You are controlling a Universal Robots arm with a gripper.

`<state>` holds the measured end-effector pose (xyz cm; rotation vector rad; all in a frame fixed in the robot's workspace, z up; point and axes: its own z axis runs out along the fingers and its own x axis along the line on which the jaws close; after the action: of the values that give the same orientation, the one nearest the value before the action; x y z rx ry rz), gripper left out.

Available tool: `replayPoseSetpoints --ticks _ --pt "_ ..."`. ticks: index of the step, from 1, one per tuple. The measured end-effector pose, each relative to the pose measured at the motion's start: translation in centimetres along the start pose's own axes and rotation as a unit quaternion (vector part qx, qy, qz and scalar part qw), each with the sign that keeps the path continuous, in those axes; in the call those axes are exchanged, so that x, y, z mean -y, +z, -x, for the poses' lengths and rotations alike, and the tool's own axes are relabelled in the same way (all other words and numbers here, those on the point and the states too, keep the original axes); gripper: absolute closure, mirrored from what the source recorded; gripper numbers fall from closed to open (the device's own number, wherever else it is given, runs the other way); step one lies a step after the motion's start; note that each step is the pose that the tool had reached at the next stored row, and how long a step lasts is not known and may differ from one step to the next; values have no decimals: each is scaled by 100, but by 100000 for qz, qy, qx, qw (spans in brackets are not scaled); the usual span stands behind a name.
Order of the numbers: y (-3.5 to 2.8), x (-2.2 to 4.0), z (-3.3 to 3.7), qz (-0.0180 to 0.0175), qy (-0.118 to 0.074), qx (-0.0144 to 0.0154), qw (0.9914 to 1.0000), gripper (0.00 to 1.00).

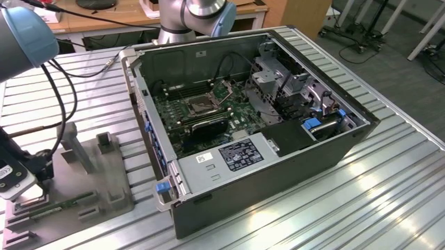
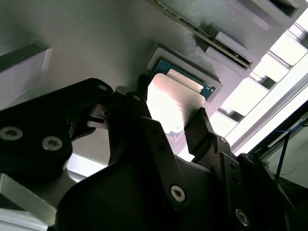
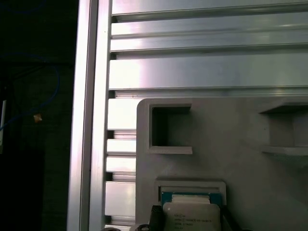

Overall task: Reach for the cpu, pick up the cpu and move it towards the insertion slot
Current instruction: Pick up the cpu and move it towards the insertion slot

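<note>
The cpu (image 2: 173,103), a pale silvery square plate, lies in a recess of the grey tray (image 2: 96,43) in both wrist views, cpu (image 3: 192,216). My gripper (image 2: 171,98) stands over it with one dark finger against each side edge, shut on the cpu, which still sits level in its recess. In the exterior view the gripper (image 1: 29,199) is low over the tray (image 1: 104,172) at the exterior view's left. The insertion slot (image 1: 201,105), a dark socket in a silvery frame, lies on the motherboard inside the open computer case (image 1: 292,156).
A green memory stick (image 1: 59,205) lies on the tray beside the gripper. Upright tray posts (image 1: 73,148) stand on the tray. The case's raised wall (image 1: 149,130) borders the motherboard. Black cables (image 1: 59,99) hang from the arm over the ribbed metal table (image 1: 375,198).
</note>
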<state>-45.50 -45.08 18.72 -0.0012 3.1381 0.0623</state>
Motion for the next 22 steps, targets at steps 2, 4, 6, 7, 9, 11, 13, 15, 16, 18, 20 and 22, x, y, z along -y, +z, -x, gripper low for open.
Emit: replayPoseSetpoints --ticks 2,4,6,7,9,11,13,15,16,18,20,22 --pt "-23 -1 0 1 1 -1 100000 45" --pt "-46 -2 0 2 1 1 100000 45" --pt "-73 -3 0 3 0 5 100000 45" --pt "-87 -4 0 2 0 2 100000 45" --pt "-108 -5 0 5 1 6 100000 45" --pt "-112 -5 1 12 -1 17 100000 45" --pt "-113 -5 0 7 -1 10 100000 45" --pt "-114 -5 0 4 1 4 100000 45" --pt "-115 -5 0 4 2 4 100000 45" --pt "-115 -5 0 4 0 3 100000 45" --pt "-117 -5 0 3 2 3 100000 45" --pt "-128 -5 0 -5 1 -13 100000 45"
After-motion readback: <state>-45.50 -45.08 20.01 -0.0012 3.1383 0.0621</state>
